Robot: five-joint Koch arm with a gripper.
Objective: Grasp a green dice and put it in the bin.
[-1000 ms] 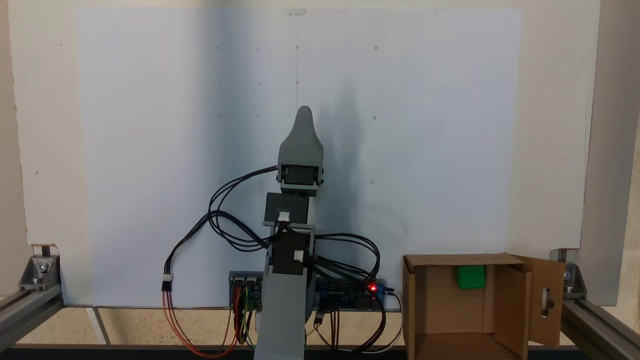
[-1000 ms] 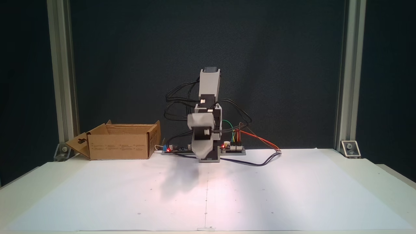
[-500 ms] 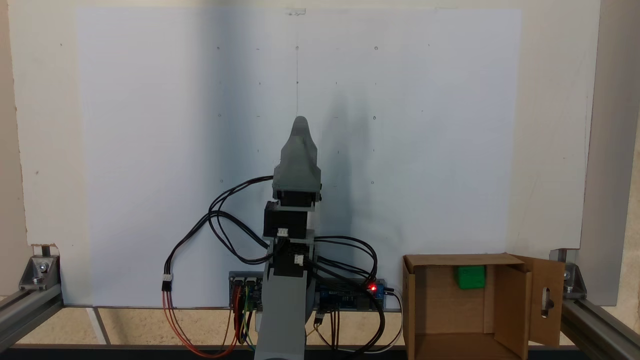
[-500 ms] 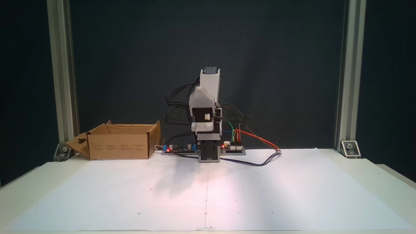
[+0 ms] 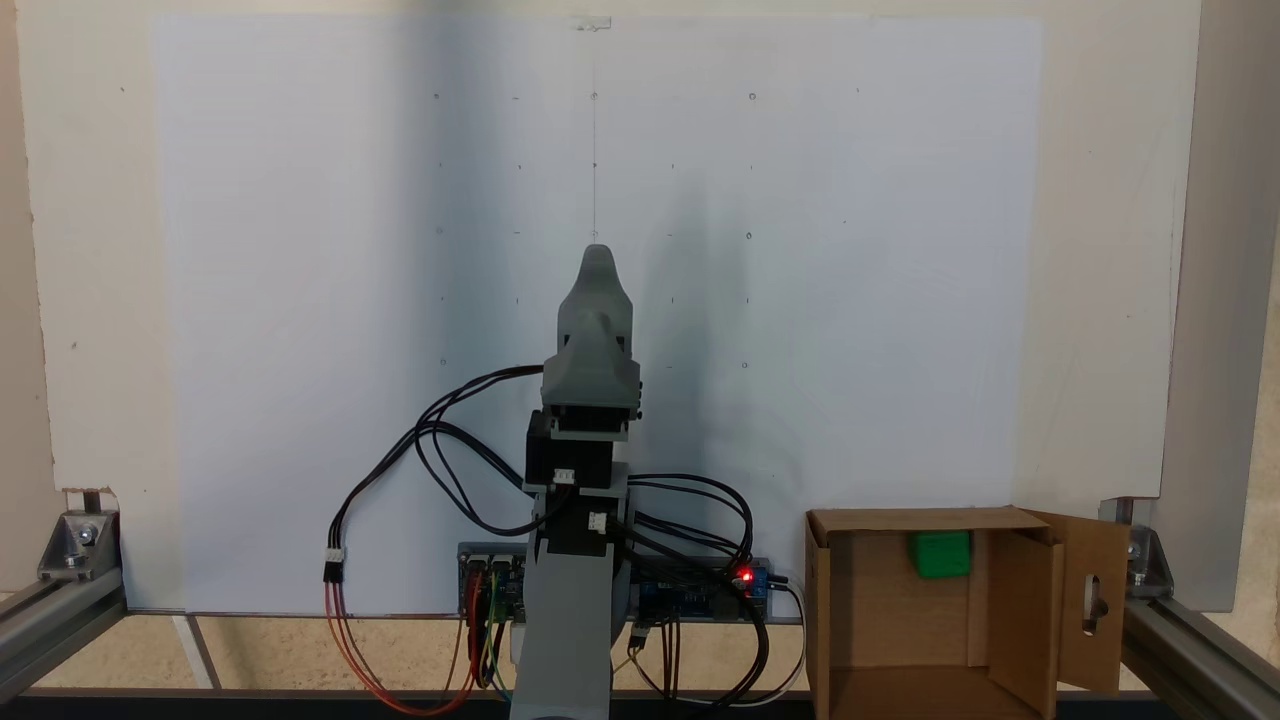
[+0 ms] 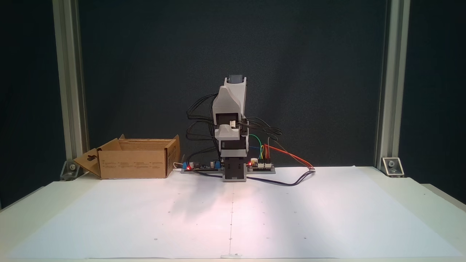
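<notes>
Green dice [image 5: 940, 555] lies inside the bin [image 5: 860, 600], against its far wall, well apart from the tool [image 5: 598, 262] and to its lower right in a fixed view. The bin [image 6: 133, 159] stands at the back edge of the tabletop [image 6: 109, 218] beside the arm's base, one flap with a slot cutout [image 5: 1093, 603] folded outward. The tool is raised and folded back above the base; its jaws are partly parted. White paper [image 5: 300, 300] ahead of the tool lies bare to its edges.
</notes>
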